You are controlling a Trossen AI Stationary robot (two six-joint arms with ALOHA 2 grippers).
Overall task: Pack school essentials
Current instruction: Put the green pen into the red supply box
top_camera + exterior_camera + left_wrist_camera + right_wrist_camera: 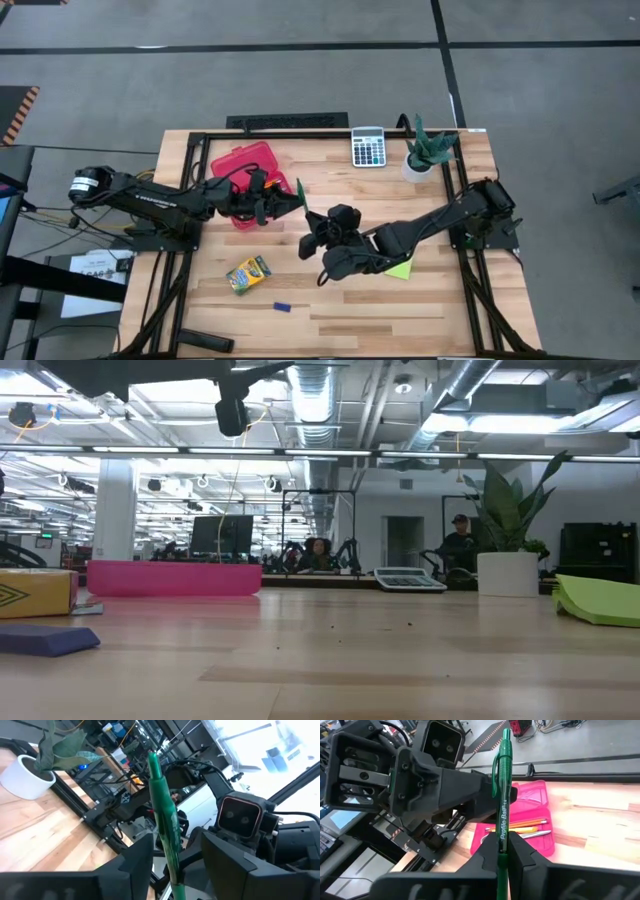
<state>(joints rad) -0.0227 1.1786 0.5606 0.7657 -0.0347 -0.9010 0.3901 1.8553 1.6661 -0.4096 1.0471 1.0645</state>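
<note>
The right gripper [503, 851] hangs above the middle of the surface [440, 300], its fingers pinched tight on the lower barrel of the green pen [503, 795], which stands upright out of it with the clip end up. Facing it from just beside, over the near edge of the red case [245, 165], is the left gripper [283, 200]; in its own wrist view its two fingers [131, 857] stand on either side of the same pen, partly apart, and whether they actually press on the barrel cannot be told. The pen therefore sits between the two grippers, off the surface. Behind the left gripper the case lies open, with orange pencils [520, 825] and a silvery item inside it. Below the left gripper lies the crayon box [248, 274], with the tiny blue eraser [283, 307] further toward the front edge. Under the right arm a corner of the lime sticky-note pad [401, 269] shows. The calculator [368, 146] and a potted plant [430, 152] stand at the far edge, well away from both grippers.
</note>
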